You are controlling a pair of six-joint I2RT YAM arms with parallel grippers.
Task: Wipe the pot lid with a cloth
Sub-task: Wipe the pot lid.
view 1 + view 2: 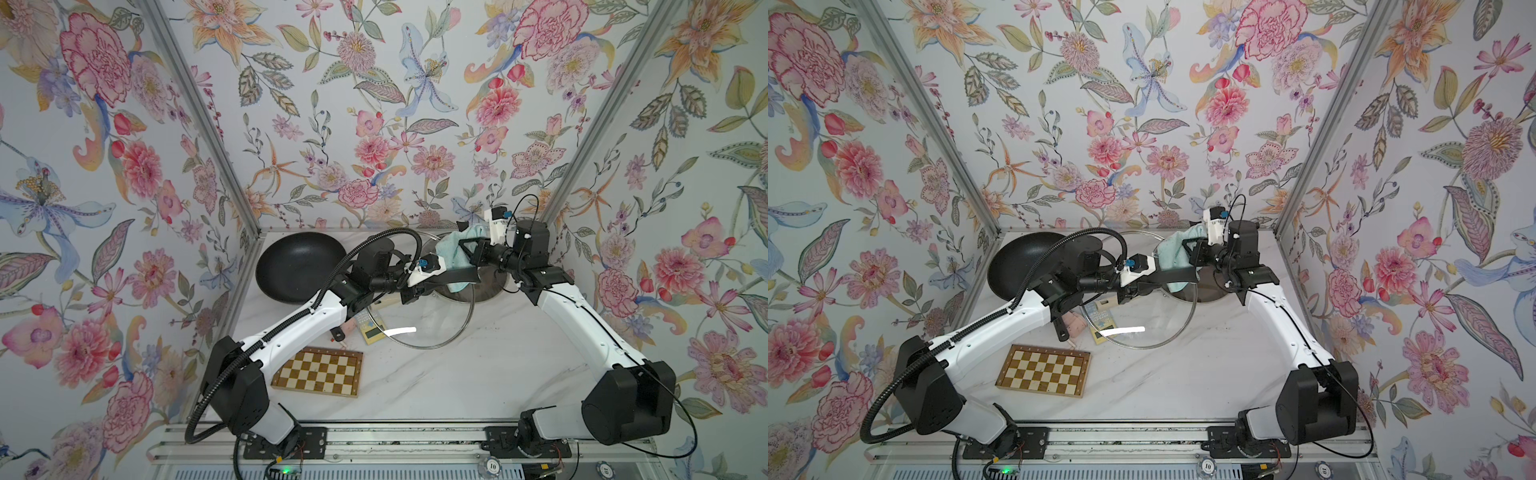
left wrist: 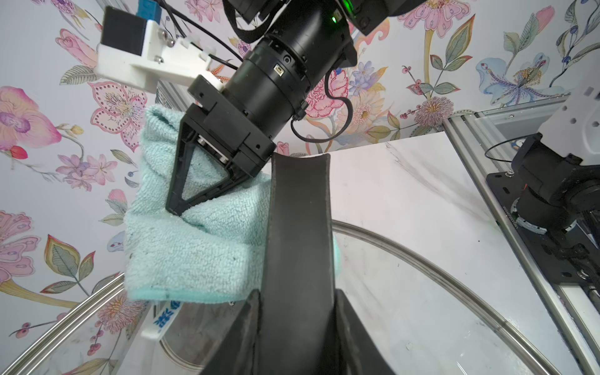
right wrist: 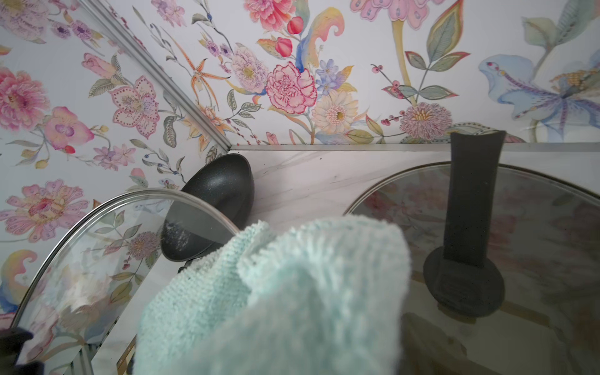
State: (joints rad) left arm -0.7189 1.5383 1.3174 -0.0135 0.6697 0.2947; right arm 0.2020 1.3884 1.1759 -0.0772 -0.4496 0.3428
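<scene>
Left gripper (image 2: 297,293) is gripping the pot lid (image 1: 432,322) by its black strap handle (image 2: 298,211), with the jaws partly closed against the strap's sides. The lid is being held tilted over the table (image 1: 478,374). Whether its low rim is resting on the marble cannot be told.

Right gripper (image 2: 178,207) is pinching the cloth (image 2: 194,253). Its jaws are pressing together on a bunched fold, and the rest of the rag is hanging below them.

Governing relation: the cloth is sitting over the far part of the lid, just beside the strap on its back-wall side. The strap's long axis is running from the left jaws out toward the right arm, dividing the glass into a far strip and a near strip. The right arm is the nearer one to the cloth and the only one holding it. Whether the terry is pressing on the glass or only hanging against it cannot be told. In my judgement the coming stroke is going to have to run along the strap, not across it.

Containers: the black pan (image 1: 299,266) at back left is standing empty. A second glass lid (image 3: 535,227) is lying at back right below the right arm, and what is under it cannot be told
</scene>
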